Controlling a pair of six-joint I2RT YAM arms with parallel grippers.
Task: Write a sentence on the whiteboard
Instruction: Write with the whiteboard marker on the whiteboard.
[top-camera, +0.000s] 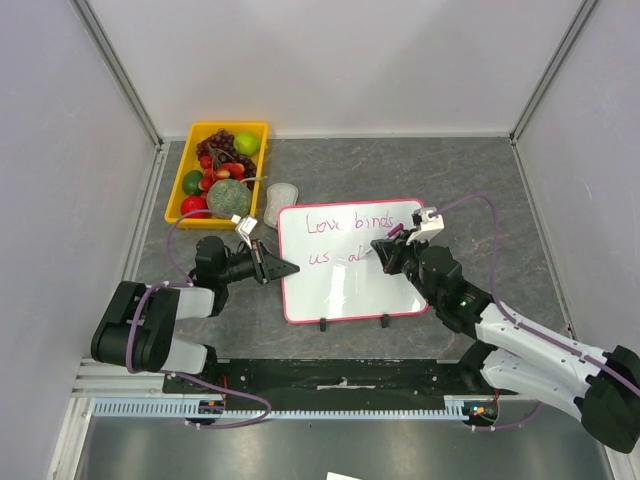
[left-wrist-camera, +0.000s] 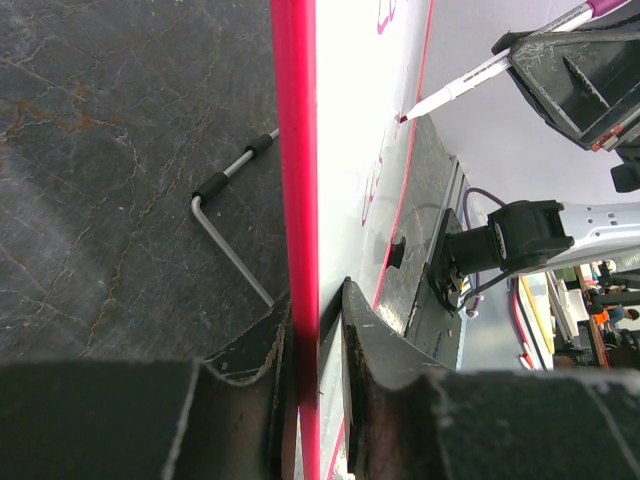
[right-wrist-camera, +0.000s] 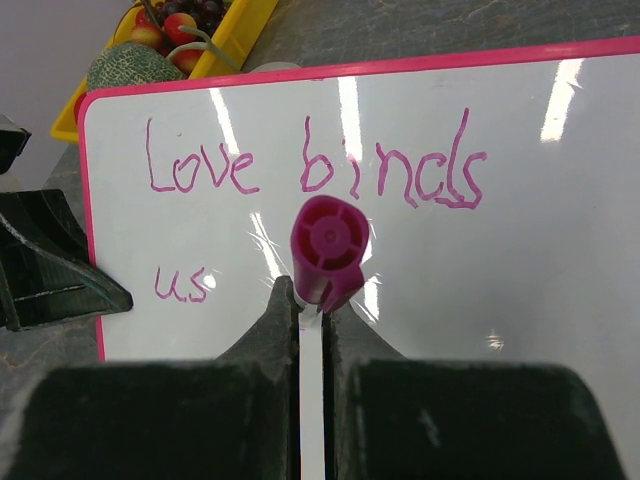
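Two lines make up the sentence (top-camera: 350, 222) on the whiteboard (top-camera: 350, 295): "Love binds" on the upper line and "us" below it in thin pink-magenta script; the top view shows a few more strokes after "us", next to the pen, too small to read; in the right wrist view the sentence (right-wrist-camera: 320, 170) is sharp, but the pen hides the rest of the lower line. The whiteboard lies in the middle of the table (top-camera: 450, 170), between the two arms, with its two black feet (top-camera: 322, 323) on the near edge and its pink-red frame (left-wrist-camera: 295, 150) bright in the left wrist view.

The right gripper (top-camera: 385, 250) hangs over the lower line, its jaws pinched tight on a marker (right-wrist-camera: 328, 248) with a magenta end and white barrel; the left wrist view shows the marker (left-wrist-camera: 470, 85) slanting down with its tip at the board surface. The left gripper (top-camera: 283, 268) is at the board's left edge; its jaws are clamped on the frame, one finger (left-wrist-camera: 250, 350) on each side.

A bent metal rod (left-wrist-camera: 225, 240) with black sleeves sits on the dark stone-patterned table under the raised board; beyond the board's far left corner lies a small pale oblong object (top-camera: 280, 195); just past it stands a yellow bin (top-camera: 262, 150) filled with fruit.
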